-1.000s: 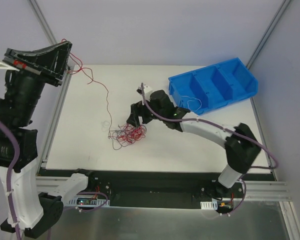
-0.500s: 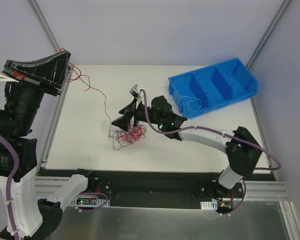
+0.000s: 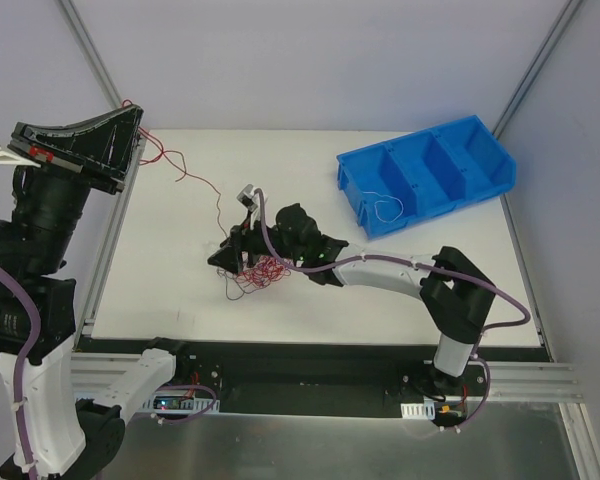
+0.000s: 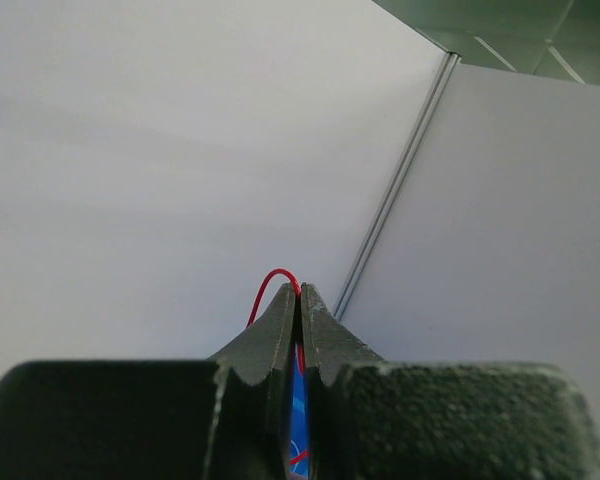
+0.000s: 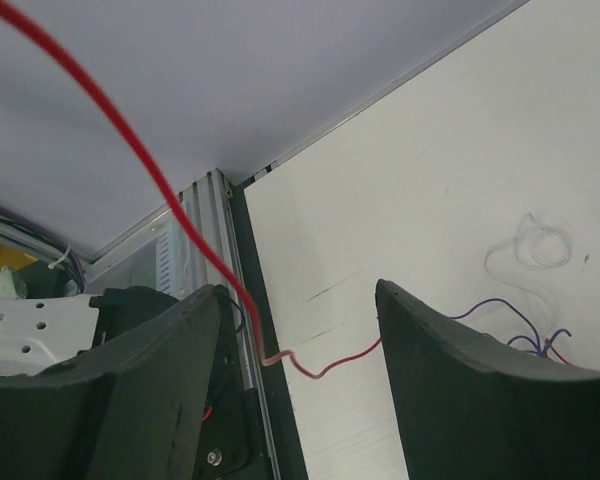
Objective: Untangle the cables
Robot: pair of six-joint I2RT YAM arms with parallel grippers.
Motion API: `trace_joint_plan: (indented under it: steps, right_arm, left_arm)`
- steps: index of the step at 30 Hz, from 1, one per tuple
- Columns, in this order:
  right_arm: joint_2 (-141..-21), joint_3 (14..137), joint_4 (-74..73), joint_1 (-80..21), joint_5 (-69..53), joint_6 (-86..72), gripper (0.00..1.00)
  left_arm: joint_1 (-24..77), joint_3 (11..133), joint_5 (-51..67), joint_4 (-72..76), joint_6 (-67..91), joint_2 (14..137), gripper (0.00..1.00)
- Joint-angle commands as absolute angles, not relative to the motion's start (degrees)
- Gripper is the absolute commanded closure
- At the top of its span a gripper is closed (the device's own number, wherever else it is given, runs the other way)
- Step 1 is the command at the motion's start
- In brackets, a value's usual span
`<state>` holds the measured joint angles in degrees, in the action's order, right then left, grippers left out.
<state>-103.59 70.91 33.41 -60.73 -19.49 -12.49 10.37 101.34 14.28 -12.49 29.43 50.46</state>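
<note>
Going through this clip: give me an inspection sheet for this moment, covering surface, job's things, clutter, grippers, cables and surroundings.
Surface: white table.
Job's things: red tangle near the table's middle; one red strand runs from it toward the far left corner; a thin white wire lies in the bin compartment nearest the tangle.
Clutter: blue bin, three compartments, far right; nothing else seen.
Grippers: left gripper raised beyond the table's left edge, shut on the red strand; right gripper raised over the table by the tangle's left side, jaws apart, the strand passing between them.
Cables: purple cables run along both arms.
Surroundings: grey walls, metal frame posts.
</note>
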Motion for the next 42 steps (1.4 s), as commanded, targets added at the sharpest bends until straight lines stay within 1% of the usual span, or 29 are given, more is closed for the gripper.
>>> trace_joint_plan:
  steps: [1,4,7,9,12,13,16,17,19,22,27,29,34,37,40,42]
  right_arm:
    - [-99.1,70.0,35.6,-60.6,-19.6,-8.4,0.33]
    - [-102.0,72.2,36.7,-61.9,-19.5,-10.3,0.34]
    - [-104.4,75.0,35.3,-62.1,-18.1,-11.2,0.37]
    - [-105.1,76.3,35.3,-62.1,-18.0,-11.0,0.42]
    - [-105.5,78.1,35.0,-62.1,-17.3,-11.3,0.52]
    - [-105.6,78.6,34.9,-62.2,-17.5,-11.4,0.58]
    - [-104.3,80.1,33.2,-62.1,-17.8,-12.7,0.98]
    - [-103.3,80.7,32.4,-62.1,-17.9,-13.2,1.00]
    - [-100.4,83.0,29.7,-62.1,-18.9,-13.8,1.00]
    - [-96.9,91.3,24.7,-61.6,-22.3,-15.4,1.00]
    - [-95.7,101.3,22.3,-58.6,-27.1,-21.2,1.00]
    - [-95.1,102.7,22.1,-57.6,-28.7,-22.9,1.00]
    - [-88.4,97.8,19.5,-55.2,-27.6,-20.2,1.00]
    - [-81.2,88.8,15.4,-53.1,-27.0,-16.8,1.00]
    - [-72.5,77.9,7.2,-50.8,-22.6,-11.1,1.00]
    - [-67.0,71.0,0.9,-49.5,-17.5,-7.4,1.00]
  left_arm:
    - [9.8,100.9,13.1,-9.9,30.0,49.7,1.00]
    - [9.9,100.6,12.8,-9.5,30.1,49.7,1.00]
    - [9.9,101.1,13.2,-9.5,30.1,49.8,1.00]
    - [9.8,101.0,13.3,-9.5,30.1,49.6,1.00]
    - [9.8,100.5,12.9,-9.5,29.9,49.1,1.00]
    - [9.9,100.5,12.7,-9.5,29.7,49.1,1.00]
    - [9.8,100.7,12.8,-9.6,28.7,49.3,1.00]
    - [9.8,100.5,12.8,-9.6,28.5,49.3,1.00]
    - [9.9,100.0,12.9,-9.7,28.0,49.3,1.00]
    - [9.9,98.2,12.4,-9.8,27.6,48.9,1.00]
    - [9.8,96.0,12.7,-10.0,28.3,48.5,1.00]
    - [9.8,95.4,13.5,-10.0,29.2,48.6,1.00]
    - [9.8,92.9,16.5,-9.9,32.0,49.3,1.00]
    - [9.8,89.7,21.8,-9.0,36.5,50.6,1.00]
    - [10.5,81.3,29.9,-2.5,44.5,52.7,1.00]
    - [14.3,73.9,33.0,3.4,47.9,55.1,1.00]
